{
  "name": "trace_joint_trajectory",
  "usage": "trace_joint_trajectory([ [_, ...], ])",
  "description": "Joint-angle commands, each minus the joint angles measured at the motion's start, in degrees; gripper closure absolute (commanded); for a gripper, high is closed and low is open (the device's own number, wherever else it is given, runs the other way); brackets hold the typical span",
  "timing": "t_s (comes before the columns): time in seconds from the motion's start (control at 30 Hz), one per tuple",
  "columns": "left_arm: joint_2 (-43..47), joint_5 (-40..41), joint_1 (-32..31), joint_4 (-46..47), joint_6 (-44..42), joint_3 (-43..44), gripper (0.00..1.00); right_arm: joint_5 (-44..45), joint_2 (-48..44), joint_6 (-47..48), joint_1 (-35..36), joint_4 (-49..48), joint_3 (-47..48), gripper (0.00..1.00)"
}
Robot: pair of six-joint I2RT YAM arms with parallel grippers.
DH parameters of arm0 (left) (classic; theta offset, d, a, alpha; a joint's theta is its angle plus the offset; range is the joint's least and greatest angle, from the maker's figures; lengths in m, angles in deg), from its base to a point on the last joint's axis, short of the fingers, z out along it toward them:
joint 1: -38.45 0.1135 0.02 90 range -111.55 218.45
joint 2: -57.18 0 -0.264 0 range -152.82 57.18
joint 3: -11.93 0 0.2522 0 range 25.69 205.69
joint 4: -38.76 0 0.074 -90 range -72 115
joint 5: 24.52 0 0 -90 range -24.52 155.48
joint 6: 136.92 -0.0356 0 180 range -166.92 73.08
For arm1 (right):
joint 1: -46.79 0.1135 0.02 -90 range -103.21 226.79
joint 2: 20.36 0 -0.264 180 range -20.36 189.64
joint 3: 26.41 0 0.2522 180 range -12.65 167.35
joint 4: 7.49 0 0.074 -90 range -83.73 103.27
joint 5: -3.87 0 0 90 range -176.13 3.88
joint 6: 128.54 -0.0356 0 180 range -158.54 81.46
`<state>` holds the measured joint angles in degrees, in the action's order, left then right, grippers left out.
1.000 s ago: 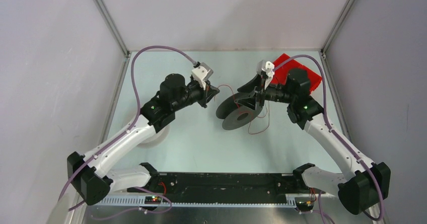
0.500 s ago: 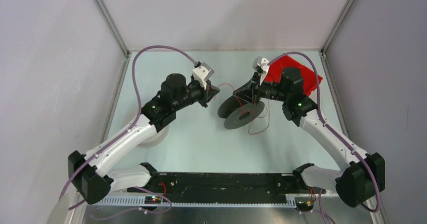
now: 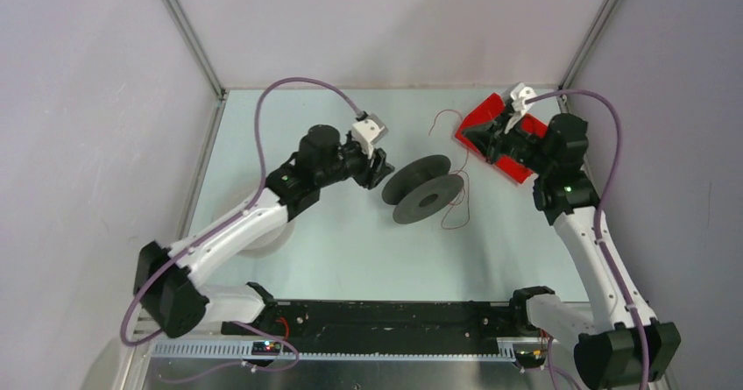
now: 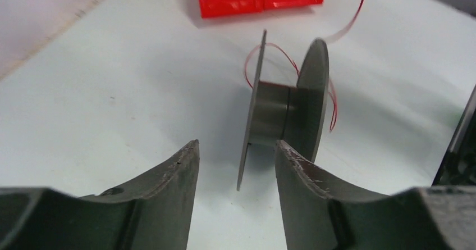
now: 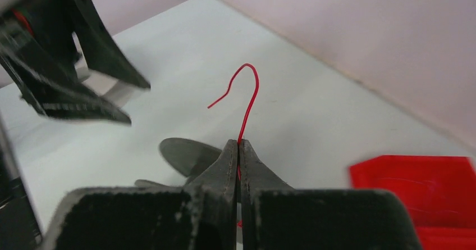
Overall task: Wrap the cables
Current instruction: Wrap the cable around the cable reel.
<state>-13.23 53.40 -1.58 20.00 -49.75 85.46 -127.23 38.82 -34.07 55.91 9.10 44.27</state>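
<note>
Dark grey spool (image 3: 412, 199), bare, and loose thin bright red cable (image 5: 247, 101), on pale mint-white table (image 3: 350, 250) beside a glossy red holder (image 3: 477, 129). Left gripper (image 4: 236, 149) charcoal with pale scratches on the fingers, right gripper (image 5: 238, 146) matt black with speckled, worn edges. White arms (image 3: 229, 232) with black joints and small green lights (image 3: 286, 180), dull purple hoses (image 3: 263, 127), pale lilac-grey walls (image 3: 88, 145).

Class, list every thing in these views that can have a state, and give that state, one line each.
left tool, open, facing the spool, holding nothing
right tool, shut on the cable's end
dark grey spool, standing on edge, core bare
red cable, unwound, loose loops by the spool
</note>
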Motion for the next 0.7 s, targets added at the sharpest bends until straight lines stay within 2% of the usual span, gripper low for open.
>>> trace_joint_trajectory([
  [0.0, -7.83, -8.62, 0.19, -1.95, -6.53, 3.16, 0.42, 7.49, -3.39, 4.35, -2.55, 2.20, 3.66, 1.00],
  [0.17, -15.72, -9.85, 0.83, -2.16, -9.63, 7.03, 0.40, 8.90, -6.12, 5.24, -4.84, 1.97, 4.27, 1.00],
  [0.3, -20.35, -11.59, 1.41, -2.26, -11.81, 9.72, 0.44, 8.61, -6.93, 6.80, -6.53, 1.64, 4.30, 1.00],
  [0.4, -22.12, -12.83, 1.52, -2.55, -13.87, 10.41, 0.69, 7.61, -6.63, 7.46, -8.46, 0.78, 4.31, 1.00],
  [0.43, -22.18, -13.20, 1.62, -2.69, -14.18, 10.45, 0.82, 7.66, -6.49, 8.09, -9.41, 0.16, 4.33, 1.00],
  [0.5, -21.27, -13.00, 1.90, -3.84, -14.38, 9.94, 0.97, 8.88, -5.83, 9.79, -10.82, -1.72, 4.30, 1.00],
  [0.67, -13.91, -12.09, 3.73, -6.67, -15.32, 3.88, 1.00, 8.88, -1.62, 11.74, -14.01, -7.61, 8.59, 1.00],
])
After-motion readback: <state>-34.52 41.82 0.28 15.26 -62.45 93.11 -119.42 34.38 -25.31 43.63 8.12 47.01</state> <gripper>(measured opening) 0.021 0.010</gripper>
